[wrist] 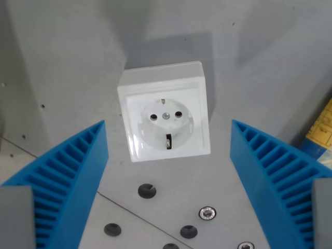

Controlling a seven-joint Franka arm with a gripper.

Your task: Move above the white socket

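Observation:
A white square socket [166, 112] sits on the grey surface in the middle of the wrist view, its round recess with two pin holes and a centre screw facing up. My gripper [168, 148] is open and empty. Its two blue ribbed fingers stand at the lower left [70, 179] and lower right [275, 176], wide apart, with the socket's near edge showing between their tips. The fingers hang above the socket and do not touch it.
The grey plate [62, 62] has several dark holes [147, 191] and screws [207, 212] near the bottom of the view. A yellow object [322, 127] shows at the right edge.

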